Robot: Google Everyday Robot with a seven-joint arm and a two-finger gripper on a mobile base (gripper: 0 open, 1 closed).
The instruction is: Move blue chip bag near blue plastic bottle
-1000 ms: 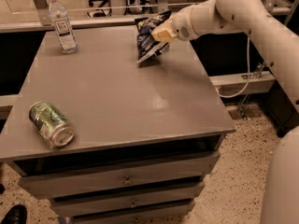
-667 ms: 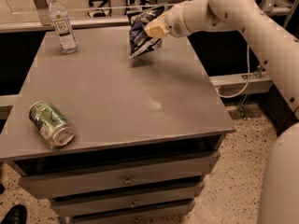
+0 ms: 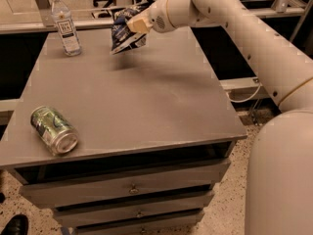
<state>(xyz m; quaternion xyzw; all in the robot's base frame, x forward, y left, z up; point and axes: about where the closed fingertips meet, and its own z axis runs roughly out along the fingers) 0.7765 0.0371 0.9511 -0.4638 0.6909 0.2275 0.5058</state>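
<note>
Your gripper (image 3: pixel 131 24), clamped on the blue chip bag (image 3: pixel 123 37), holds it above the far side of the bench (image 3: pixel 156 102), near the blue plastic bottle (image 3: pixel 65 27). Overshoot the approach and the dangling bag may topple that upright bottle.

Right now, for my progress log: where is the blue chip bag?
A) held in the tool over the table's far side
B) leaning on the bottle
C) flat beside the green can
A: the tool grips the blue chip bag over the table, apart from the blue plastic bottle.
</note>
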